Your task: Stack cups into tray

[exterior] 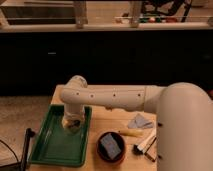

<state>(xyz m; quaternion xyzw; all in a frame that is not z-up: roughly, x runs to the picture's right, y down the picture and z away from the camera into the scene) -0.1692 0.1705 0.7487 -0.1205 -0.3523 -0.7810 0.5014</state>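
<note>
Green plastic tray (52, 145) lay at seven o'clock; the gripper (73, 123) was lowered over its two o'clock corner, jaws clenched on a cup (74, 126), presumably for stacking there.

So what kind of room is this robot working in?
Probably a lab or office test area: a wooden table with a green tray and bowl, dark cabinets behind. The end effector hangs over the tray, closed.

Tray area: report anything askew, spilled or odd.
Nothing stands out. The gripper hangs over the green tray, fingers shut on something pale, likely a cup. The reddish-brown bowl sits upright beside the tray; no spills.
</note>
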